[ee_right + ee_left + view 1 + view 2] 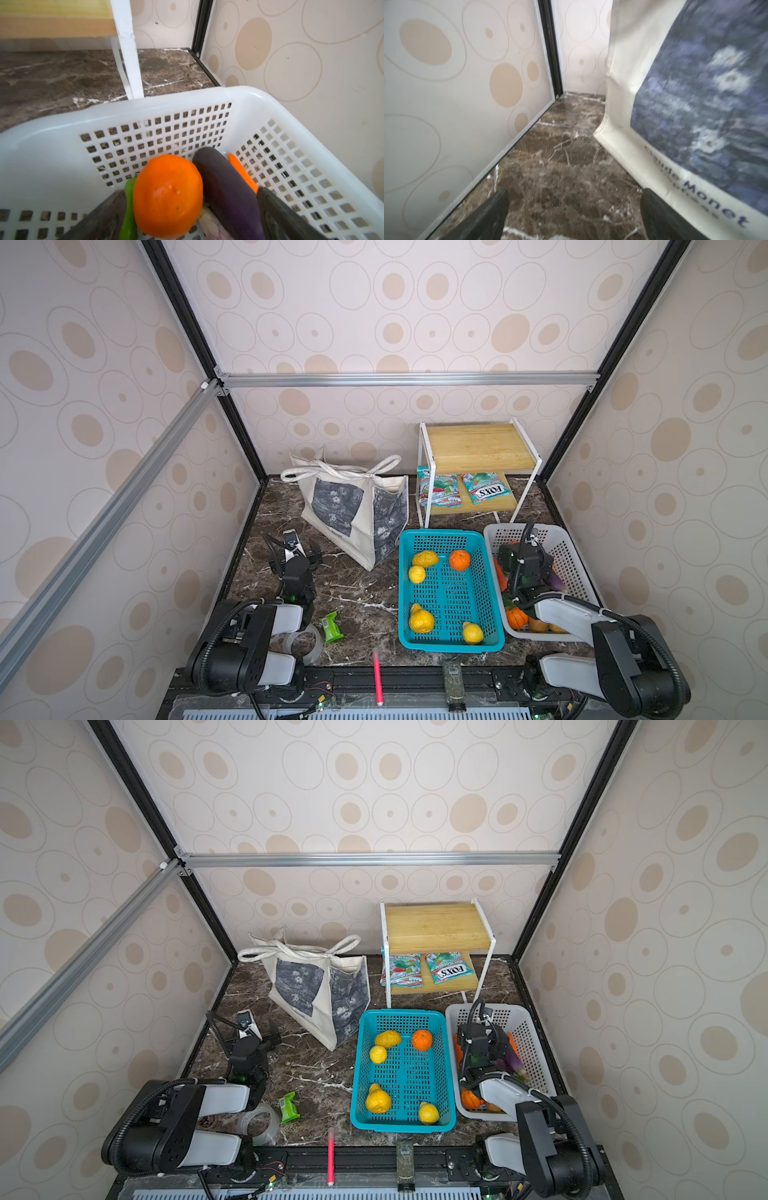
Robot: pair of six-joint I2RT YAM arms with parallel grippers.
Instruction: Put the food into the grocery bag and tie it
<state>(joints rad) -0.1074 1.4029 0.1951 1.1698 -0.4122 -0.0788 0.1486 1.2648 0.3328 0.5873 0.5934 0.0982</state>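
Grocery bag [345, 506]: upright on the table [353, 593] at the back left, beside the shelf [478, 448]; strap handles draped over its top, whether knotted unclear; printed panel blurred in the left wrist view [695, 104].
Left gripper [576, 192]: low over bare table in front of the bag, jaws spread wide, nothing between them; one finger just beside the bag's lower edge.
Right gripper [192, 192]: at about rim height over the white basket [145, 108], jaws spread wide, above the orange [168, 195] and aubergine [224, 187]; no pinch on either visible.
White basket contents: orange, aubergine, green pepper [128, 207] and carrot [243, 176], packed close together.
Teal basket [415, 539]: between bag and white basket, holding four yellow fruits [421, 619] and a second orange fruit [459, 560].
Snack packets [486, 488]: two, flat on the lower board of the shelf.
Green packet [331, 626]: on the table near the front, left of the teal basket.
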